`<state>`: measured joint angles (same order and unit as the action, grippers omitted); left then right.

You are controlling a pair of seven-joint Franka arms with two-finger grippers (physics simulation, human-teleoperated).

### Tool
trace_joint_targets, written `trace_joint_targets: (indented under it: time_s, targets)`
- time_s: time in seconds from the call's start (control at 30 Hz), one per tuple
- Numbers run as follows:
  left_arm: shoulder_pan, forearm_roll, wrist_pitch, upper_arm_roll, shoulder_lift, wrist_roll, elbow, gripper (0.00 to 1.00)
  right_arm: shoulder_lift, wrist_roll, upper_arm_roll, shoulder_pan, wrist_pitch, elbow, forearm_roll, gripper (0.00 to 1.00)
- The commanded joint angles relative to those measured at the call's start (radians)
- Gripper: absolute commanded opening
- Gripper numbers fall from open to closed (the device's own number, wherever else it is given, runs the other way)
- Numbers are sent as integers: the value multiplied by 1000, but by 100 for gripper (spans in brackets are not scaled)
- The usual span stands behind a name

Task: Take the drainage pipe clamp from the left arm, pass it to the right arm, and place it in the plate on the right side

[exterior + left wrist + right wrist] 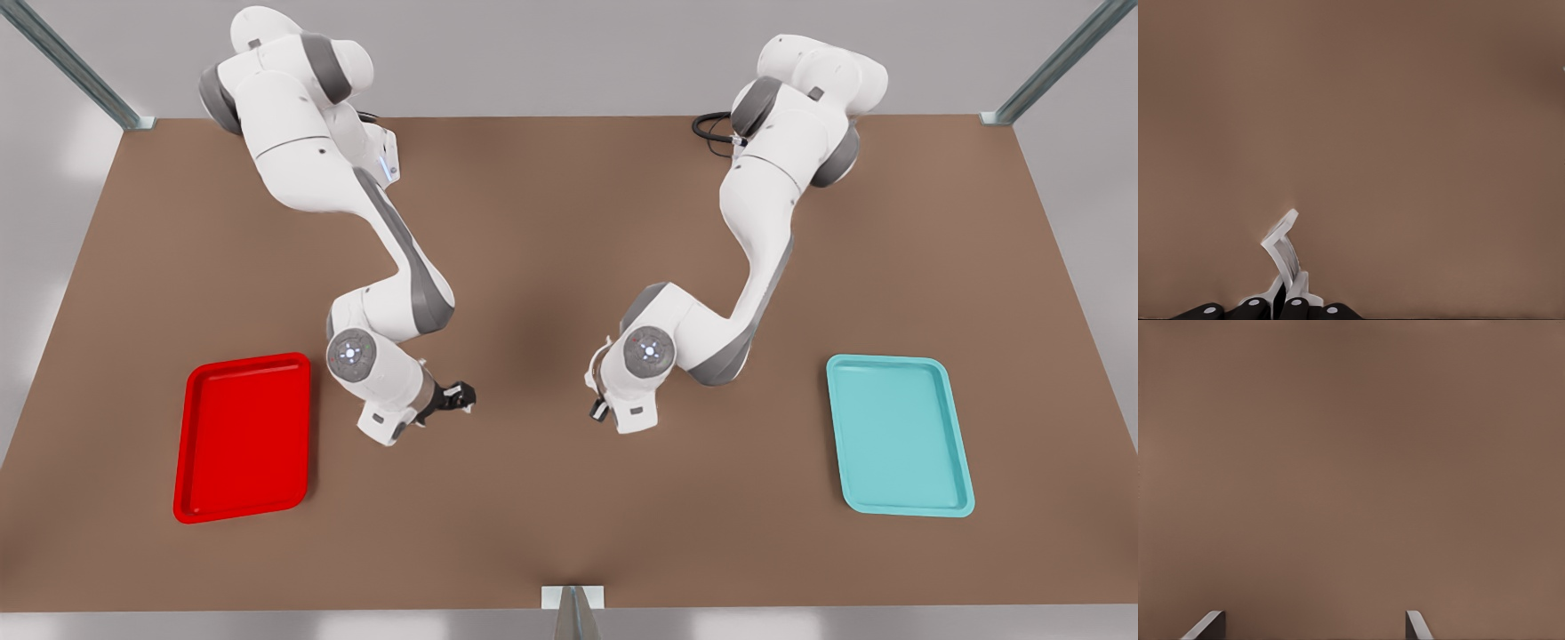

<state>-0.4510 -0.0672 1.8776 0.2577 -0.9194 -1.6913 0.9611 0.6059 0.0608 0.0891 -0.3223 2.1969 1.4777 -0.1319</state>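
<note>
Closest to the left wrist camera, the left claw (pixel 1275 308) is pinched on one end of the drainage pipe clamp (pixel 1281 250), whose thin white strip stands up from the black fingers (pixel 1295 308) over bare brown counter (pixel 1418 133). The right claw (pixel 1313 627) has its fingers spread wide with nothing between them, also over bare counter. The clamp looks very light, thin and springy, so it is likely to flex or twist under a squeeze and may be slick. The free flat tab at the far end, or the curved band just below it, seems the best place for the receiving grip. In the front view, the red tray (pixel 244 436) lies at the lower left of the frame and the teal tray (pixel 898 436) at the lower right. Between them the two white arms (pixel 391 240) (pixel 756 240) bring their wrists low over mid-counter, facing each other but apart.
</note>
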Motion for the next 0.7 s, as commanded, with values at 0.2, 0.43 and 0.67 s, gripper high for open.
trace_joint_targets:
  time_s: [0.2, 0.43, 0.67]
  targets:
    - [-14, 0, 92, 3, -24, -817, -16, 21, -5, 79, 37, -37, 239, 15, -38, 100]
    - [-28, 0, 130, 3, -39, -798, -16, 21, 2, 73, 44, -87, 280, 41, -35, 100]
    - [-34, 0, 135, 1, -39, -783, -16, 21, -14, 56, 86, -119, 316, 105, -34, 100]
